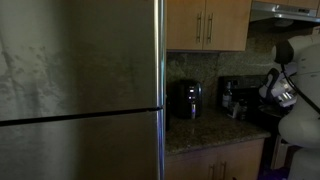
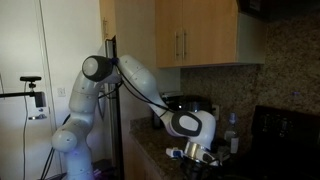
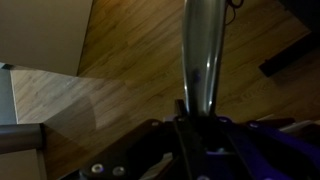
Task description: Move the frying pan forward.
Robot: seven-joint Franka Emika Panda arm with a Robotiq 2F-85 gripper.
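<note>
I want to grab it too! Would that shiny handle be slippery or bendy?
Probably slippery: the handle looks like smooth, shiny metal. Likely stiff, since it runs dead straight. Its pan end is hidden, so weight is unclear.

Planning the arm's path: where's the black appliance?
In an exterior view, the appliance stands on the counter, just right of the fridge, below the cabinets.
</note>
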